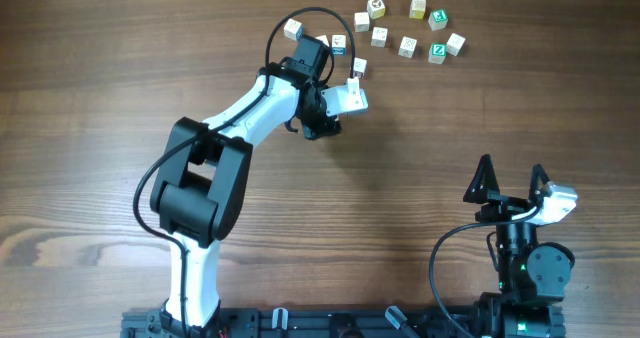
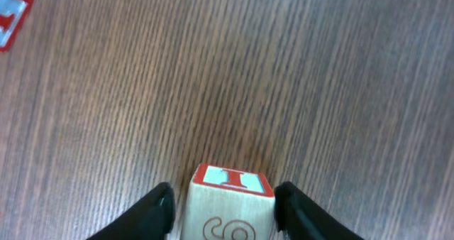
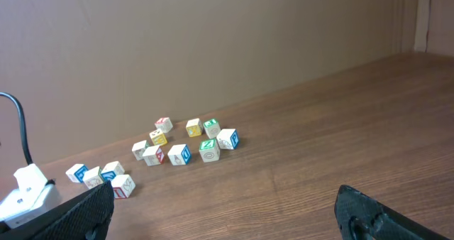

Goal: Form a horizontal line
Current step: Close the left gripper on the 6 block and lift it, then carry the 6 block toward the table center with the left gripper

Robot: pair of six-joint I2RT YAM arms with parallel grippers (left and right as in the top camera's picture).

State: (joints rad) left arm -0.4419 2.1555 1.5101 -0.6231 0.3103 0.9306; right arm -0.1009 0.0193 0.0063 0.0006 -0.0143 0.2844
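Note:
A white letter cube [image 2: 228, 208] with a red-framed "I" on top sits on the wood between my left gripper's [image 2: 224, 190] fingers. The right finger is at its side and a thin gap shows at the left finger, so the jaws are open around it. In the overhead view the left wrist [image 1: 325, 103] hides this cube. Near the wrist lies a short row of white cubes with blue marks [image 3: 93, 175], partly hidden by the arm in the overhead view [image 1: 338, 44]. My right gripper [image 1: 512, 168] is open and empty at the front right [image 3: 223, 211].
A loose cluster of several cubes with yellow, green and red faces [image 1: 415, 23] lies at the back right, also in the right wrist view [image 3: 186, 142]. A single cube [image 1: 358, 68] sits beside the left wrist camera. A red-faced cube [image 2: 8, 20] shows at the left wrist view's top-left corner.

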